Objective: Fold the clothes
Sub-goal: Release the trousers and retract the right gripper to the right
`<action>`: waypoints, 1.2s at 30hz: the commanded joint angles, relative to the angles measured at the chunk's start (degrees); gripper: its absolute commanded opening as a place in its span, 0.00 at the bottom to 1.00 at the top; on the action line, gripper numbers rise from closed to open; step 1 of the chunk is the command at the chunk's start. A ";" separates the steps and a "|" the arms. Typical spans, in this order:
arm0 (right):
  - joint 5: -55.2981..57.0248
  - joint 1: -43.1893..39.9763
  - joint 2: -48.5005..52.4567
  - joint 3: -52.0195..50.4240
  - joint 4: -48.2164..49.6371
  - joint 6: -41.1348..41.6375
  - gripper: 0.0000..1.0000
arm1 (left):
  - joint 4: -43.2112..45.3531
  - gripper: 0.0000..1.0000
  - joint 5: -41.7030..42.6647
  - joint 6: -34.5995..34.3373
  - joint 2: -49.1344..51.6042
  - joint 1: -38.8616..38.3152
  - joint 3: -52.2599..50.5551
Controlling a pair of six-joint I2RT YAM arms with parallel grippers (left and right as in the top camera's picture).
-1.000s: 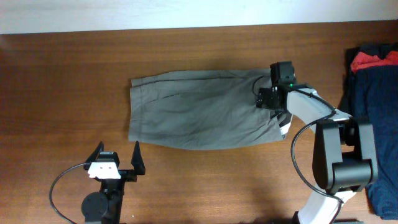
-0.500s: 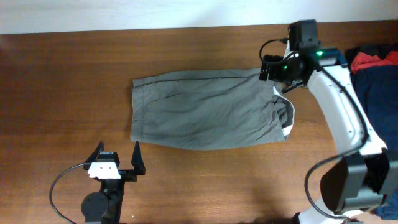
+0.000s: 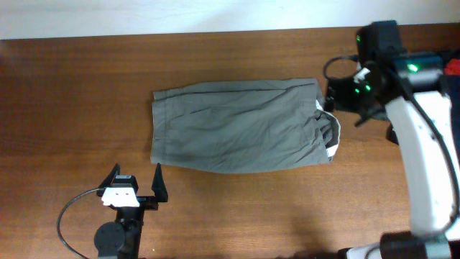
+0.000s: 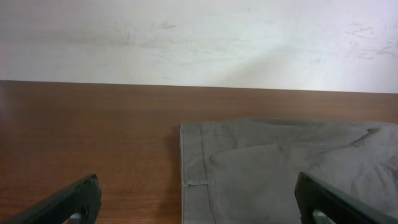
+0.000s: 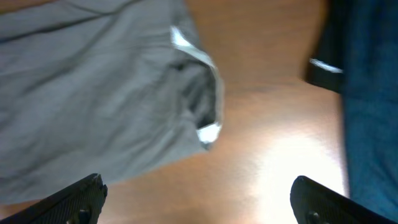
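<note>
The wooden bench (image 3: 72,86) is being occupied centrally by the flattened grey-olive shorts (image 3: 237,129). At their 3 o'clock the right end effector (image 5: 196,190) is being held wide; at 7 o'clock, the left end effector (image 3: 136,176) likewise.

**Blurred, Cropped and Hidden**

The right wrist view is soft all over. The shorts (image 5: 93,93) run off its left and far edges with their seams smeared. The navy garment (image 5: 367,93) is cut by the right edge. Only the finger ends of the right gripper (image 5: 199,202) show, at the near corners. In the left wrist view the shorts (image 4: 286,168) pass the near and right edges. Overhead, the right arm (image 3: 424,144) is cropped at right.
</note>
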 commanded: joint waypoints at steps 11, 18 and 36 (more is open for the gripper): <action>3.19 -14.64 -3.58 -6.19 -0.87 2.54 0.99 | -0.09 0.99 -0.39 1.11 -0.50 0.31 -0.35; -0.76 -17.25 -2.12 -19.17 7.80 2.58 0.99 | -0.09 0.99 -0.39 1.11 -0.50 0.33 -0.35; -0.66 -17.27 -1.70 -27.89 19.61 2.58 0.99 | -0.09 0.99 -0.39 1.11 -0.50 0.31 -0.35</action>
